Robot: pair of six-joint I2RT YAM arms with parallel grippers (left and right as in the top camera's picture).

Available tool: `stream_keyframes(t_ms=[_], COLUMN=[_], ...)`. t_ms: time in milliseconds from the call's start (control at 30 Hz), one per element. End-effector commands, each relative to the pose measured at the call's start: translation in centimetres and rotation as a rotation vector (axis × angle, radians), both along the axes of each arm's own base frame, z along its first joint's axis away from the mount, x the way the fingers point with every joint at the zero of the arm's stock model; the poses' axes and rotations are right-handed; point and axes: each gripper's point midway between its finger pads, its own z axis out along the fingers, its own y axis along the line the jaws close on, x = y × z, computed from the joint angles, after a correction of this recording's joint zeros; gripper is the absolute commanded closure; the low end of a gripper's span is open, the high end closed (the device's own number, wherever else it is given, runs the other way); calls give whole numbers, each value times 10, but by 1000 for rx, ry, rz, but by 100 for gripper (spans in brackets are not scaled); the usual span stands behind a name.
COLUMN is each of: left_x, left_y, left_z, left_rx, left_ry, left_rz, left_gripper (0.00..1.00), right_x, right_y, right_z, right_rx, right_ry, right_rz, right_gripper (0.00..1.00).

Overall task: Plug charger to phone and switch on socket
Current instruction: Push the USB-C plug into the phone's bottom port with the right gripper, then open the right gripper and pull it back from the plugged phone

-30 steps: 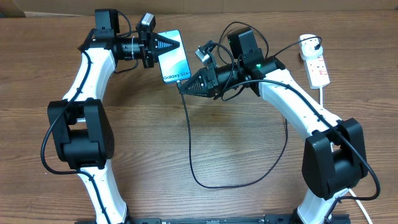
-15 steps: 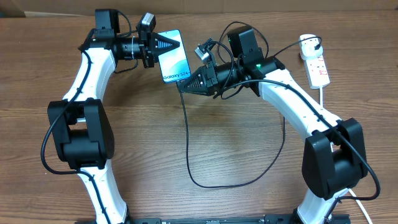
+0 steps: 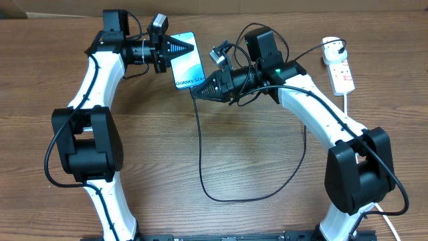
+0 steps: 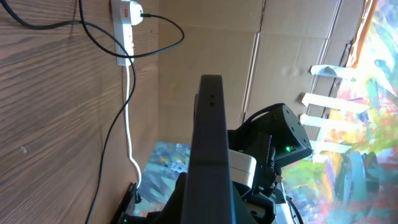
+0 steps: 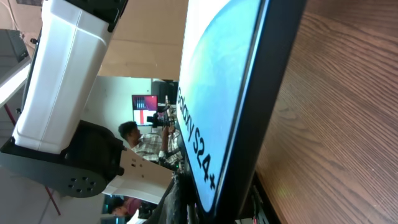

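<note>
Black charger [image 3: 200,154] tip was pinched in right fingers [image 3: 202,90], right at phone [image 3: 188,61] bottom edge; left fingers [image 3: 178,47] clamped phone's top. Seating unclear. Remaining: switch on socket [image 3: 341,72], well beyond right fingers.

The one wording that can be read stands on the phone [image 3: 187,60] — "Galaxy S24" in dark letters, running along the lower end of its pale blue-white screen. The right wrist view shows the same line on the phone [image 5: 217,106] up close — its last part reads "S24+".
</note>
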Motion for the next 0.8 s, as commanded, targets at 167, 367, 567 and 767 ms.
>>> stream_keyframes(t_ms=[167, 367, 567, 767], left_x=[-11, -10, -5, -3], left_y=[-16, -14, -11, -6], left_z=[10, 10, 6, 6], left_rx=[-59, -59, -34, -29], left_ry=[-30, -34, -39, -38], left_rz=[-80, -76, -50, -37], left_gripper=[96, 96, 96, 96], right_x=[11, 8, 4, 9], right_y=[-4, -4, -4, -11], right_z=[20, 22, 26, 25], right_rx=[-9, 4, 28, 25], right_ry=[-95, -89, -87, -97], right_rz=[-57, -41, -15, -30], right_gripper=[96, 87, 81, 67])
